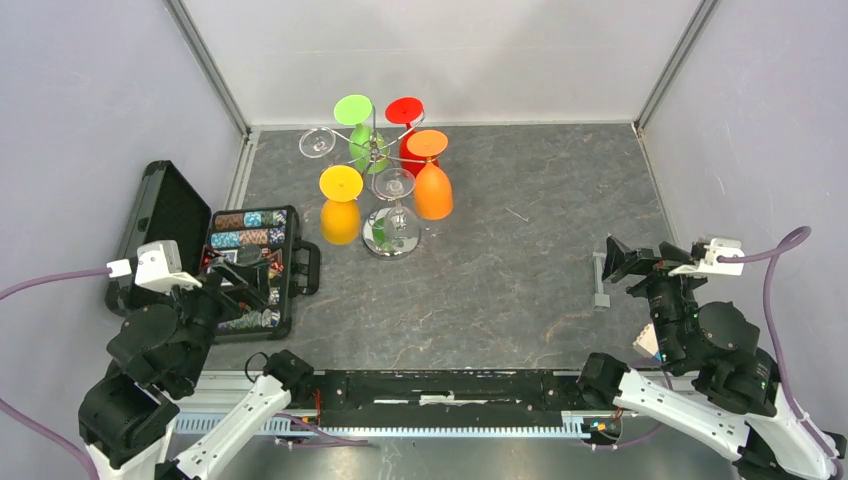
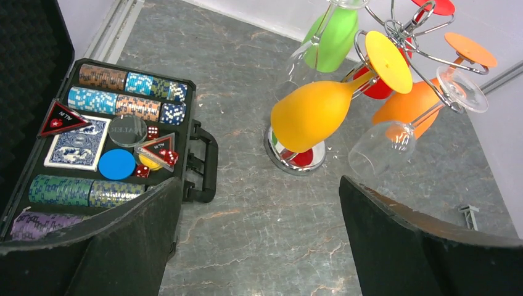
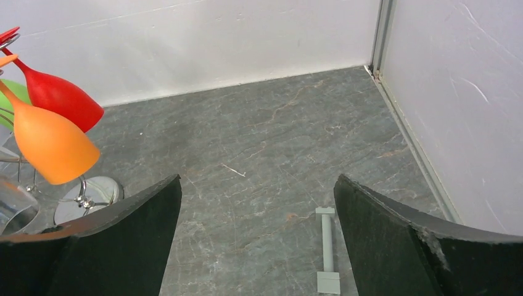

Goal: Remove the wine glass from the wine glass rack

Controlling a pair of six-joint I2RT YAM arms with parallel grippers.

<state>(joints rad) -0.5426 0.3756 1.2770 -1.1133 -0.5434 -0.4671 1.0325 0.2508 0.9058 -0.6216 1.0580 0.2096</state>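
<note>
Rack: the silver chrome wire wine glass rack (image 1: 392, 245) stands far-centre on the grey marbled tabletop (image 1: 520, 290), well apart from both arms. Six glasses hang upside down from its curled arms.
Likely target: the opaque yellow wine glass (image 2: 311, 114) and the clear wine glass (image 2: 385, 145) hang on the near side, closest to the left arm.
Left arm's fingers (image 2: 123, 246): spread wide and empty, beside the open black poker-chip case (image 1: 160, 215), aimed at the rack.
Right arm's fingers (image 3: 401, 246): spread wide and empty, well right of the rack.
Crowding risk: the yellow, the clear and the opaque orange wine glass (image 1: 433, 190) hang close together, so wide fingers could knock a neighbour loose.
Tipping risk: pulling sideways instead of sliding the foot along its wire could drag the slim stand over.
Grip risk: smooth, rounded bowls may slip.
Case risk: a low left reach might catch the case.
</note>
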